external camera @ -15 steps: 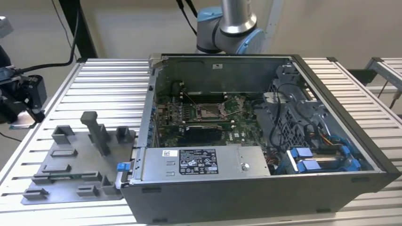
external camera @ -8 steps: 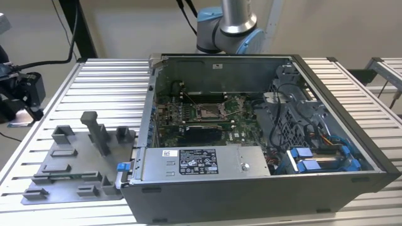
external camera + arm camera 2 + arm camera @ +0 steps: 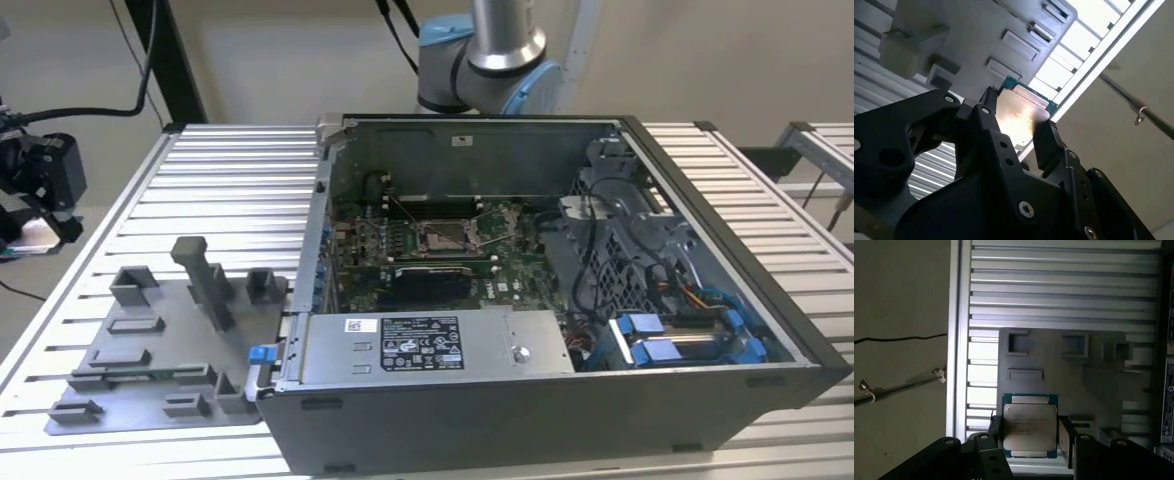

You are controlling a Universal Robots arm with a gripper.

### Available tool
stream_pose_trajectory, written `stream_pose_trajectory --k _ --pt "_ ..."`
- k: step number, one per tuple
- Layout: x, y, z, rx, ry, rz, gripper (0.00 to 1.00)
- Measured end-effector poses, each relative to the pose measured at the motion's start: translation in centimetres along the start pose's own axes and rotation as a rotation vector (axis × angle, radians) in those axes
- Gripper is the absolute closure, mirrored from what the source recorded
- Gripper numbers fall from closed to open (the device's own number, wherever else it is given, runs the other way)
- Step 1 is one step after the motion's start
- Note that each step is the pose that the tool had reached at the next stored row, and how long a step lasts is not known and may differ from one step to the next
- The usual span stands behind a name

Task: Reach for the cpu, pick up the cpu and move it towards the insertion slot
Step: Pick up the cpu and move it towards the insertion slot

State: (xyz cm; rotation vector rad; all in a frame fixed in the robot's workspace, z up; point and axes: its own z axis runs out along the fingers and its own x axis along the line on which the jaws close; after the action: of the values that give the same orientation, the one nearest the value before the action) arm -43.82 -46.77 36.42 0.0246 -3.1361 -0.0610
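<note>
The cpu (image 3: pixel 1030 426) is a thin square chip with a silvery face and a green rim. It sits between the two black fingers of my gripper (image 3: pixel 1030 435), which is shut on it. In the second wrist view the cpu (image 3: pixel 1019 117) gleams between the same fingers (image 3: pixel 1046 142), held above the grey fixture plate (image 3: pixel 979 35). In the exterior view the gripper (image 3: pixel 40 195) hangs at the far left, beyond the table's edge. The insertion slot (image 3: pixel 445 235), a silver-framed socket, lies on the motherboard inside the open computer case, well to the exterior view's right of the gripper.
A grey fixture plate (image 3: pixel 160 350) with upright blocks lies on the ribbed metal table (image 3: pixel 227 180) beside the open computer case (image 3: pixel 561 300). The case walls, a power supply (image 3: pixel 420 345) and blue-tabbed drive bays (image 3: pixel 667 340) surround the motherboard. Black cables hang at the far left.
</note>
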Motion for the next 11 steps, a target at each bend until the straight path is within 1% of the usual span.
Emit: stream_pose_trajectory --k 4,7,9,11 --pt "0.01 0.06 -1.43 -0.0001 0.0001 0.0 1.0" --pt "0.01 0.09 -2.25 -0.0001 0.0001 0.0 1.0" --pt "0.01 0.1 -2.5 0.0 0.0001 0.0 1.0" --pt "0.01 0.1 -2.5 -0.0002 -0.0001 0.0 1.0"
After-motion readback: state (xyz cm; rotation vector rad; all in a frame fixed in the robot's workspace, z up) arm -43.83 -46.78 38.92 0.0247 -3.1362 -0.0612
